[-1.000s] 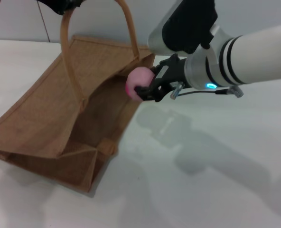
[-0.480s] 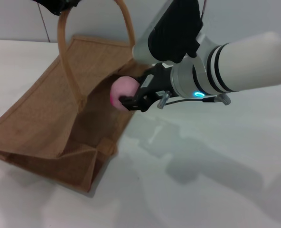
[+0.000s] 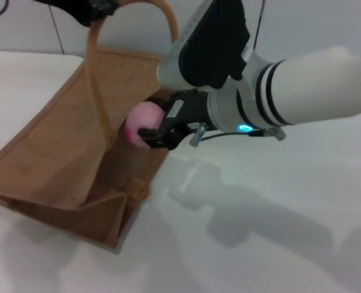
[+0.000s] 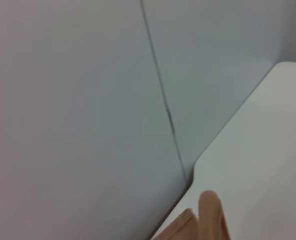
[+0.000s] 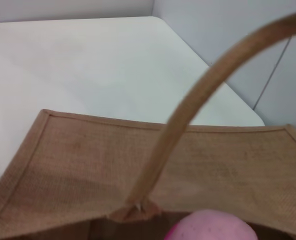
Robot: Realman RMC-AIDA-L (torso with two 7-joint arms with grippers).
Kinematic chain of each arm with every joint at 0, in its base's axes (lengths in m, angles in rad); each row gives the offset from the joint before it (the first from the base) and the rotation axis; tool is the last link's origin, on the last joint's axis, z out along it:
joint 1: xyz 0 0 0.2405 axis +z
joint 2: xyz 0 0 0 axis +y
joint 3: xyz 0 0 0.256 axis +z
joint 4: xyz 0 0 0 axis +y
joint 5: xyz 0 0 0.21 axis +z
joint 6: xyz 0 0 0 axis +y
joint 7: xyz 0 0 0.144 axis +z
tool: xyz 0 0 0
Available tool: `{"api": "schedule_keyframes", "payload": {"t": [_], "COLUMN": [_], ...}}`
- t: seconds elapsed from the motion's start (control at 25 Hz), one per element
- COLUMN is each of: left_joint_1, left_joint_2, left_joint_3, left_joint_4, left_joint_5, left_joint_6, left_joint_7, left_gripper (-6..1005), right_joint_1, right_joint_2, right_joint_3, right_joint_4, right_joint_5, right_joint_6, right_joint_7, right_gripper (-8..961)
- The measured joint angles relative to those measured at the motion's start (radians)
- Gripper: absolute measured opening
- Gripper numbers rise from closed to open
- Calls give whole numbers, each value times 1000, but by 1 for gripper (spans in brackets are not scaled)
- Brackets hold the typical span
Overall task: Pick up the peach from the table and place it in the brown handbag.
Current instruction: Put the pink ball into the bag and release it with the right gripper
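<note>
Head view: the right gripper (image 3: 149, 135), clamped on the peach (image 3: 141, 122), has advanced leftward over the brown handbag (image 3: 52, 152) mouth, so release is near; the left gripper (image 3: 86, 8) lifts a handle, finger state indeterminate. Left wrist view: handle tip and a bag corner, with table and wall. Right wrist view: peach (image 5: 213, 227) over the bag opening.

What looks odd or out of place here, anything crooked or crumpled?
The brown handbag lies slumped on the table, its near bottom corner creased and folded inward. The left gripper lifts one handle, holding the mouth open, while the right gripper holds the peach at the opening. Nothing spilled.
</note>
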State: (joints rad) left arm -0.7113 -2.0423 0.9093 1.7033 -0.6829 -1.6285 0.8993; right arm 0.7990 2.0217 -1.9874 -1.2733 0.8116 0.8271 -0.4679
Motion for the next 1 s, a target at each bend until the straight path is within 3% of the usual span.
{"api": "schedule_keyframes", "payload": {"t": [0.52, 1.0], "left_joint_1": [-1, -15], "left_joint_2": [1, 1], "left_joint_3": [58, 163], "left_joint_4": [14, 48], "left_joint_5": [-12, -22], "left_joint_6": [7, 31], "left_joint_7": [-26, -77], "left_gripper": [86, 80], "right_joint_1": [6, 32], "right_joint_2": [0, 1], "right_joint_3": [-43, -47], "right_joint_4": [69, 185], "right_joint_5": [20, 96], "right_joint_6": [-90, -194], "right_joint_7": [-21, -104], "right_gripper": [553, 552]}}
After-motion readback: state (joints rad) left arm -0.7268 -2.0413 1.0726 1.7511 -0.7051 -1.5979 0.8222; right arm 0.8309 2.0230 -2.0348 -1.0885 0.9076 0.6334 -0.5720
